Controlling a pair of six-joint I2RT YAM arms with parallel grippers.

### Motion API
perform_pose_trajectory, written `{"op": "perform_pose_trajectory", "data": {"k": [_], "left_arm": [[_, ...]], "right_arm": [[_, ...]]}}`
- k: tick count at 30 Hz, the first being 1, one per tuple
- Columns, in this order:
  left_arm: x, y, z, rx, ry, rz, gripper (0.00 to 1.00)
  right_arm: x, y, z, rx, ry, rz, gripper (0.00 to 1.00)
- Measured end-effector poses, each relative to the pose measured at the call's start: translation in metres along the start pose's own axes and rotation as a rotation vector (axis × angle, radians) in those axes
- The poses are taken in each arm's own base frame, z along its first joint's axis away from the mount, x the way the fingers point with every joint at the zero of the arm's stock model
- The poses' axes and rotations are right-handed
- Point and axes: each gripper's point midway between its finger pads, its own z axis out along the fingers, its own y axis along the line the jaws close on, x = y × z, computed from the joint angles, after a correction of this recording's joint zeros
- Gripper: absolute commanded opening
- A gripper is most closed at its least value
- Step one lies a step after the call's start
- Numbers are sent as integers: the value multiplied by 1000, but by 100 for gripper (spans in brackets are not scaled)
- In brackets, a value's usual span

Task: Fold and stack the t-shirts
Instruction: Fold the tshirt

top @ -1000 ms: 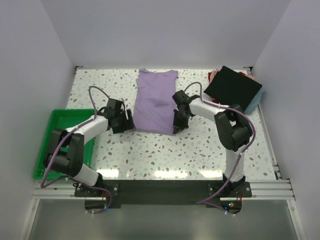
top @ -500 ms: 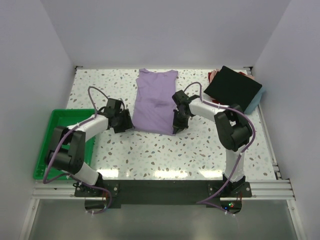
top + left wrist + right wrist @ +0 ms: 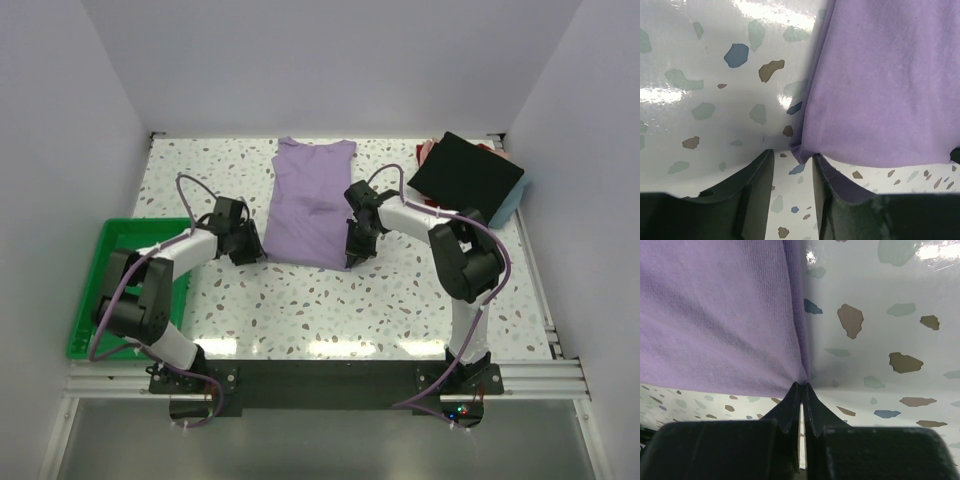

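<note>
The lavender-purple t-shirt (image 3: 310, 205) lies flat at the table's middle back, with its sleeves folded in. My left gripper (image 3: 252, 250) is open at the shirt's near left corner. In the left wrist view the corner of the shirt (image 3: 875, 85) sits between the tips of that gripper (image 3: 792, 155), and the jaws stand apart. My right gripper (image 3: 352, 258) is shut on the shirt's near right corner. The right wrist view shows the cloth (image 3: 720, 315) pinched at that gripper's tips (image 3: 801, 386). A folded black t-shirt (image 3: 467, 175) tops a stack at the back right, over a red/pink one (image 3: 428, 150) and a light blue one (image 3: 515, 200).
A green plastic tray (image 3: 80, 320) sits at the table's left edge beside the left arm. White walls close in the left, back and right sides. Speckled tabletop (image 3: 330, 300) shows between the shirt and the arm bases.
My left gripper has edged right toward the shirt's near left corner. The right gripper and the shirt have not visibly moved.
</note>
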Motion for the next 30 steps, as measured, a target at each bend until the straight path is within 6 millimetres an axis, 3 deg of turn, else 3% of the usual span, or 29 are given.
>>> {"op": "perform_pose_trajectory", "data": {"k": [2,11,16,30], "left_arm": [[1,0,2,4,4,-1,33],[1,-7,7,45,15,2,29],[2,-9,11,59,21,3,1],[14,2,0,30,34,9,0]], "right_arm": [[0,0,0,0,0,0,0],[0,0,0,0,0,-1,0],[0,0,0,0,1,-1,0],[1,-2,-1,15,2,-1,0]]}}
